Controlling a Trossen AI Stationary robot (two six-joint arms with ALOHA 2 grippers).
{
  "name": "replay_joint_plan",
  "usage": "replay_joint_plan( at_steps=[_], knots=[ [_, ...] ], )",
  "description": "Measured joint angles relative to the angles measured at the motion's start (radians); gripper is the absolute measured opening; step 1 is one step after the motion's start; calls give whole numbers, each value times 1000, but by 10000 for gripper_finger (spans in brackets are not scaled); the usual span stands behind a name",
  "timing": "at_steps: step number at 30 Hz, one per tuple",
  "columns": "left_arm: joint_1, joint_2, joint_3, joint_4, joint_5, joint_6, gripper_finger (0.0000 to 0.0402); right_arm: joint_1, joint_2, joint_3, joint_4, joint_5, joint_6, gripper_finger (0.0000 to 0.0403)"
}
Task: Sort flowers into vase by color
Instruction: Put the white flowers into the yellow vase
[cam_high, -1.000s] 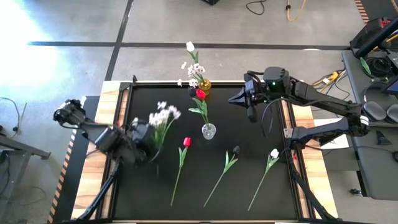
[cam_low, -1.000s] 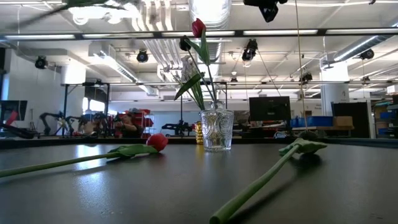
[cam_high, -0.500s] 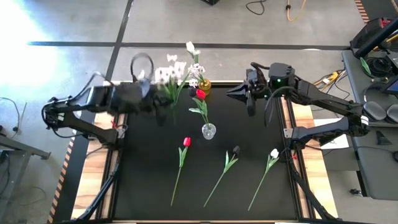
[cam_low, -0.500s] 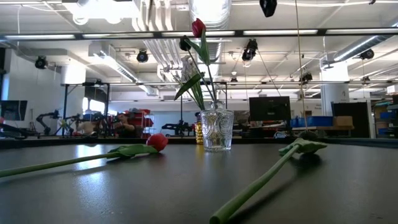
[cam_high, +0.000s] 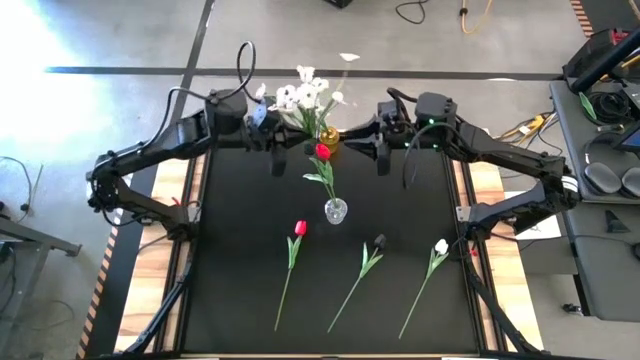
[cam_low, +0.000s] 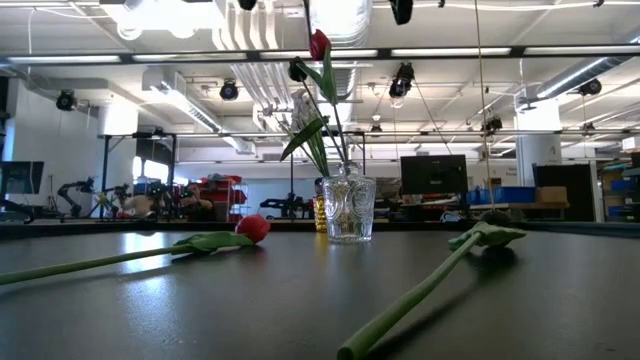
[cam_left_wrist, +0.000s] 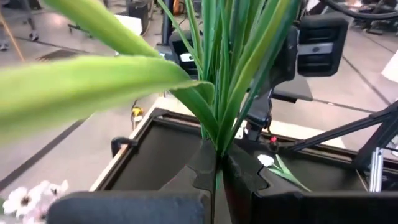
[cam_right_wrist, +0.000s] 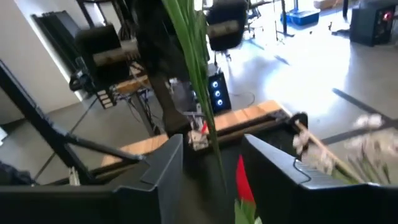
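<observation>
Landmark: you can place everything by the clear glass vase (cam_high: 336, 210), which stands upright near the middle of the black table (cam_high: 240, 270).
Glass vase contents: one red and one dark tulip (cam_high: 322, 151) stand in it, stems leaning toward the far edge.
Yellow vase (cam_high: 328, 135): you see it beyond the glass vase at the table's far edge, with small white blossoms above it.
Left gripper (cam_high: 268, 140): beyond the glass vase and to its left, near the yellow vase. Your left wrist view shows its fingers (cam_left_wrist: 205, 168) pressed together on the green stems of a white blossom spray (cam_high: 305, 97); the blooms hang over the yellow vase.
Right gripper (cam_high: 380, 140): beyond the glass vase and to its right, just beside the yellow vase. In your right wrist view the fingers (cam_right_wrist: 168, 162) stand apart, with a thin green stem (cam_right_wrist: 202, 93) between them; you cannot tell whether they touch it.
Loose red tulip (cam_high: 299, 228): lying flat, in front of the glass vase and slightly left.
Dark tulip (cam_high: 379, 241): lying flat, in front of the glass vase and to its right.
White tulip (cam_high: 441, 246): lying flat, farther right than the dark one.
White petal or bloom (cam_high: 348, 57): up in the air, on a faint tall stem.
</observation>
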Motion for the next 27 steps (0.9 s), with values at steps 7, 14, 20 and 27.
replay_joint_plan(
  at_steps=[7,14,20,27],
  knots=[
    [94,19,-1,66,121,16,0,-2,129,185,-23,49,-14,200],
    [164,18,-1,94,230,14,0,-14,276,371,-35,50,-12,223],
    [193,20,-1,93,291,31,0,-21,404,549,-109,51,-13,226],
    [221,23,-1,91,352,34,0,-20,530,736,-195,47,-30,225]
  ],
)
